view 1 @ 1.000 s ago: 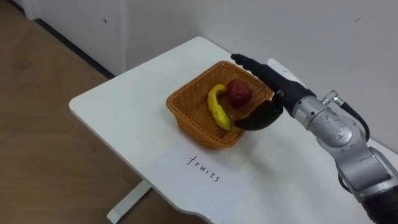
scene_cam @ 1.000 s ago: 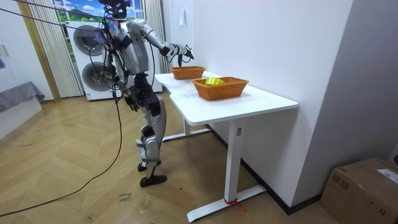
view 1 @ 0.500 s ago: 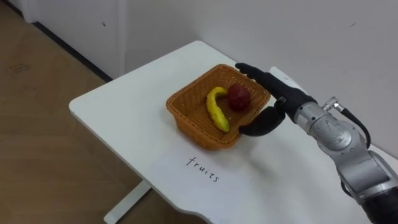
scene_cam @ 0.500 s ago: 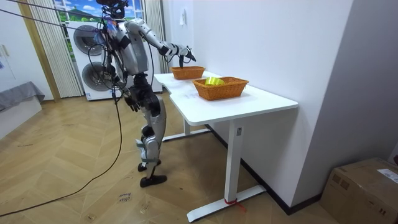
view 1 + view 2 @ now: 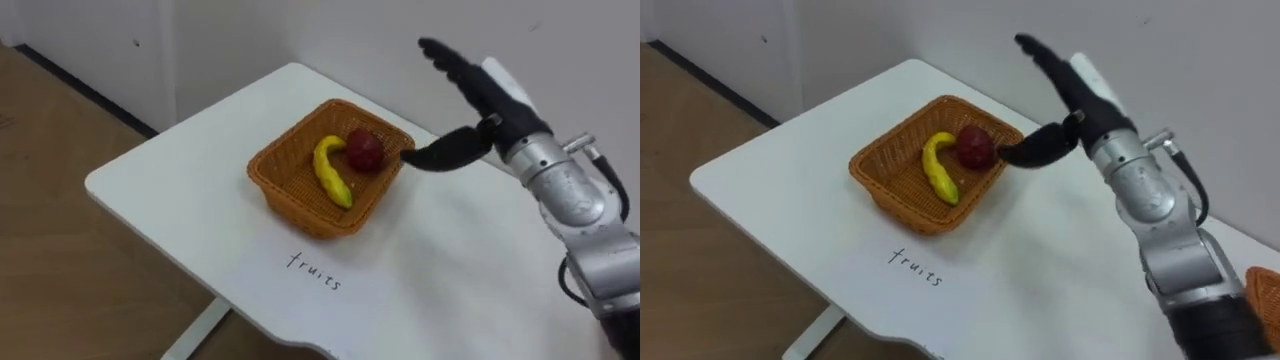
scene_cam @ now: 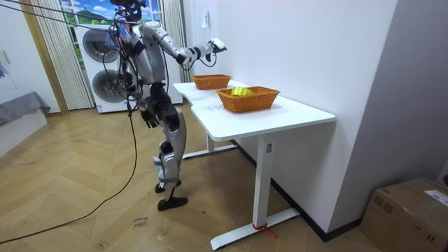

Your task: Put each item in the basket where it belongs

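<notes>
Right hand [image 5: 497, 105] hovered above the basket's [image 5: 268, 178] far right corner, spread wide, thumb out toward the rim, holding nothing; banana [image 5: 328, 172] and red fruit [image 5: 365, 150] lay inside the basket, touching, red one at the far side; a handwritten paper label [image 5: 315, 272] sat on the table [image 5: 160, 190] just in front of it; room view showed the robot standing at the table's far end, right arm raised over that basket, a second basket [image 6: 246, 103] nearer the camera with something yellow [image 6: 241, 90] in it; left hand [image 6: 149, 115] hung by the hip, state can't tell. My read: fruit drop looked done here and the step in hand was clearing the arm for the next item; to do it well, go up before going sideways so the thumb clears the rim and doesn't drag the light basket; keep the hand spread; confirm both fruits sat below the rim before leaving; can't see any remaining items on the table.
</notes>
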`<state>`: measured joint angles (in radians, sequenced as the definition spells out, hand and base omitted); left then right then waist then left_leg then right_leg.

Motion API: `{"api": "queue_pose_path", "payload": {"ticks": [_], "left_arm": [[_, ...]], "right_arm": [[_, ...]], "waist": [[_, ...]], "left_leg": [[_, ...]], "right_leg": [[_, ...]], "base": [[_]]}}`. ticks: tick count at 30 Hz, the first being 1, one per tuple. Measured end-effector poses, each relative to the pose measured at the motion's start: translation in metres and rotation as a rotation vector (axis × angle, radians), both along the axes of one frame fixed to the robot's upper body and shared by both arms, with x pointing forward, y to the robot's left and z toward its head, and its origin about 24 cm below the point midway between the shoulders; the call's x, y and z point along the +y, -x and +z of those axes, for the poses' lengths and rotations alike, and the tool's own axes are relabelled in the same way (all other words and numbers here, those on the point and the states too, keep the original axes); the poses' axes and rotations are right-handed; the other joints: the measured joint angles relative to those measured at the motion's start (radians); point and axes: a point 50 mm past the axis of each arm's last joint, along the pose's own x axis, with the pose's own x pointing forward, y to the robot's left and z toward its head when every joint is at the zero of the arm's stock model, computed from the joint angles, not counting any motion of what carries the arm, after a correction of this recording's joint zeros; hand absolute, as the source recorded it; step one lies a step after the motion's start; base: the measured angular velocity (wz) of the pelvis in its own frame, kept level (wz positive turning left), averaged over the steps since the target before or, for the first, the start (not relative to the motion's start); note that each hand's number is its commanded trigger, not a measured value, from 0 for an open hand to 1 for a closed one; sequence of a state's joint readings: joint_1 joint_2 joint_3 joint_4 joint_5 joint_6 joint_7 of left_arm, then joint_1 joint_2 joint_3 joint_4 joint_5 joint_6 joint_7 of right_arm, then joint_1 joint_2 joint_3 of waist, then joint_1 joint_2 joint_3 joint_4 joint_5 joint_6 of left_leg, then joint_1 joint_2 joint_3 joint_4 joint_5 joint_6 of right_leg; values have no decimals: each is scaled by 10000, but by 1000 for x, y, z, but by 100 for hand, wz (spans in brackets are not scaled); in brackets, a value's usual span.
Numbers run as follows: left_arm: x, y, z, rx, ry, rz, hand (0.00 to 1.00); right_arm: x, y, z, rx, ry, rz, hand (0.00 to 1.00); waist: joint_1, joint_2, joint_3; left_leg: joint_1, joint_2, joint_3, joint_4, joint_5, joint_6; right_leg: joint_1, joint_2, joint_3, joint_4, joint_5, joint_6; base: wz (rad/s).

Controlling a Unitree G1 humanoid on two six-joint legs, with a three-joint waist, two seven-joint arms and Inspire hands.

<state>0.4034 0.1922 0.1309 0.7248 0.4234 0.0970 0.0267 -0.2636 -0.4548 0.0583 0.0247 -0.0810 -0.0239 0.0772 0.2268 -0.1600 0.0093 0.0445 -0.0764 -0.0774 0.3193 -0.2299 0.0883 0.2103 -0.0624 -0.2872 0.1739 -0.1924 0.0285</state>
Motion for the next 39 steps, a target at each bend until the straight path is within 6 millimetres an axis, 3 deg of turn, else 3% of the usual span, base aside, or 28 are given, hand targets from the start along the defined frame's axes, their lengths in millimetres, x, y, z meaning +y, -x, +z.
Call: {"api": "queue_pose_path", "payload": {"ticks": [4,7,10,18,22,32,36,39], "left_arm": [[0,4,0,-181,61,152,0],[1,9,-1,-162,83,227,0],[1,8,0,-252,96,204,0],[0,11,-2,-235,147,211,0],[1,12,-2,-248,121,239,0],[3,9,-1,-351,149,317,0],[4,11,-1,-355,59,355,0],[3,20,-1,-212,-196,521,0]], "right_arm": [[-15,11,25,-1483,-654,-538,0],[-23,13,28,-1790,-810,-1019,0],[-38,18,30,-2001,-980,-1679,0],[-53,23,40,-2951,-1177,-2764,0],[-65,29,40,-3039,-1407,-3222,0],[-105,48,59,-4411,-2805,-5167,0],[-119,62,48,-4353,-3106,-6107,0],[-133,74,40,-4306,-4479,-6752,0]], "waist": [[-455,453,-56],[-875,627,-92],[-1320,664,-94],[-2000,691,-125],[-2169,649,-165],[-2756,544,-171],[-2998,510,-170],[-3082,540,-170]], "left_leg": [[190,117,489,-83,-77,42],[352,160,730,-240,-74,37],[346,190,781,-287,-73,31],[451,335,1261,-393,-95,-8],[698,348,1422,-638,-90,-9],[686,499,2009,-878,-96,-43],[732,538,2176,-998,-110,-68],[881,568,2382,-1161,-116,-89]], "right_leg": [[22,47,414,-11,41,60],[12,47,576,-6,41,61],[-77,52,624,156,41,61],[-210,127,905,145,57,35],[-202,124,1029,170,56,36],[-521,233,1435,130,82,4],[-567,286,1594,120,93,-13],[-618,317,1707,116,95,-16]], "base": [[-31],[-33],[-9],[-18],[-10],[-18],[-15],[-21]]}}
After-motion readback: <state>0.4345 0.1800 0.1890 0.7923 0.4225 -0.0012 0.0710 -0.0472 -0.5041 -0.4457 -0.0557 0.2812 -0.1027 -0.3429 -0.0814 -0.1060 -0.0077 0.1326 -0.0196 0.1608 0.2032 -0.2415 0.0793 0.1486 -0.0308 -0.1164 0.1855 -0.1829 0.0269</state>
